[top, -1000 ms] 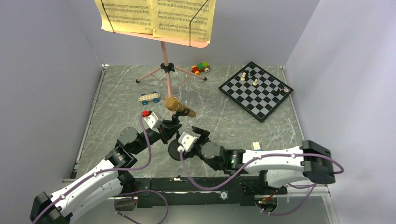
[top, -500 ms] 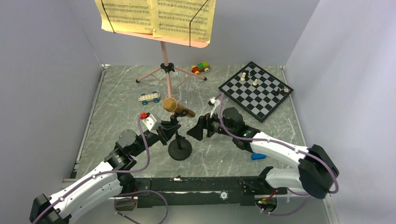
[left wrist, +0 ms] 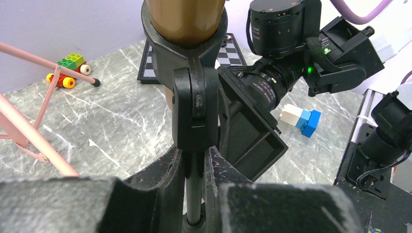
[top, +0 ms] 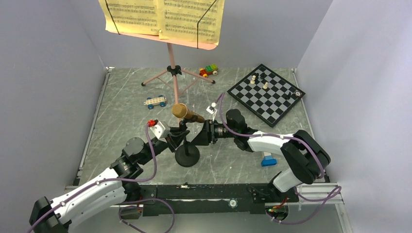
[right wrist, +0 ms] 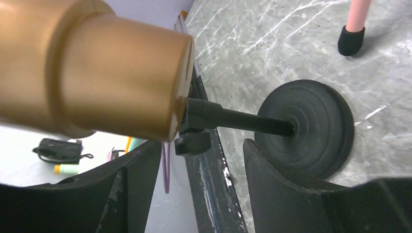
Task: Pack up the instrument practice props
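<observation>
The gold-brown microphone (top: 187, 113) sits tilted in the clip of the black round-based mic stand (top: 187, 156). My left gripper (top: 176, 139) is shut on the stand's thin pole (left wrist: 195, 194), just below the clip (left wrist: 193, 107). My right gripper (top: 198, 138) is open at the microphone's tail end; its fingers sit below the mic (right wrist: 97, 73) and either side of the pole (right wrist: 248, 121), touching nothing. The pink tripod music stand (top: 172, 73) stands at the back with yellow sheet-music pages (top: 163, 19) on its desk.
A chessboard (top: 266, 93) with a few pieces lies at the back right. Toy brick cars sit at the back (top: 208, 71) and left of the pink stand (top: 155, 101). A blue-and-white brick (top: 268, 159) lies near the right arm. Grey walls enclose three sides.
My right arm left the stand's base, swung up and right, then came in with its open gripper at the microphone's tail. The blue brick is now uncovered. My left gripper kept its hold.
</observation>
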### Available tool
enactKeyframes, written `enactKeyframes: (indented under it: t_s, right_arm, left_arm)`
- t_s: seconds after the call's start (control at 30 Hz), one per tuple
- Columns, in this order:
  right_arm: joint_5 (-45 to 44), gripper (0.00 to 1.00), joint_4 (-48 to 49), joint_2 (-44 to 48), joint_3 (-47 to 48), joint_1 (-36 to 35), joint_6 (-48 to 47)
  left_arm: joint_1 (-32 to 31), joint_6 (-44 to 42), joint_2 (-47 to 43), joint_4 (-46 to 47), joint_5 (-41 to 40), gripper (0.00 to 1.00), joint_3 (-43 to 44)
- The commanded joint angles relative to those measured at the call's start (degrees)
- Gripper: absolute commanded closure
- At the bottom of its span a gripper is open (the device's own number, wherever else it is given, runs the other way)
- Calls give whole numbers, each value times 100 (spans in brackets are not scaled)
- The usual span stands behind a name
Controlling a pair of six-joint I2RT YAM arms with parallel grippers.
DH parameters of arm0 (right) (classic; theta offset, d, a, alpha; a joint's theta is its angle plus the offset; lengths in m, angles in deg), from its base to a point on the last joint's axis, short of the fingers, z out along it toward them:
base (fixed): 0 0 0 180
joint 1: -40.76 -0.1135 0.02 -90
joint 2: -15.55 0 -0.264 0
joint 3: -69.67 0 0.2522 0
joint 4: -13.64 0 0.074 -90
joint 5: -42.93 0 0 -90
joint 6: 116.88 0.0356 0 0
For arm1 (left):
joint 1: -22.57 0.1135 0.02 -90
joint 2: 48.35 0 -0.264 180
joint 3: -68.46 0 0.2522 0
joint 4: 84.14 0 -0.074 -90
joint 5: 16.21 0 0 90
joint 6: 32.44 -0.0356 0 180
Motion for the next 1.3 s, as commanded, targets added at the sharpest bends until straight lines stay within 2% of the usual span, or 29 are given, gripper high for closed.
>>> enactKeyframes:
  t_s: [0.0,0.17,0.2,0.53,0.87,1.27]
  right_arm:
    - [336,36,907,-154,132,8,465]
    - [260,46,1122,-288,126,6,664]
    - [231,47,1154,-307,116,6,702]
    - [-159,42,1452,-149,-282,184,1069]
    - [-57,40,1354,-164,-203,197,1043]
    - [-76,51,1185,-623,391,39,1164]
  left_arm:
    - [-165,106,-5,26,-173,100,-60]
    - [-358,260,92,104,-500,100,-44]
    - [-418,325,119,91,-822,100,-28]
    - [-1081,592,-7,29,-2427,100,-119]
    - [-1344,505,-444,26,-3111,100,-296]
    - [-1794,287,66,296,-3707,100,-143]
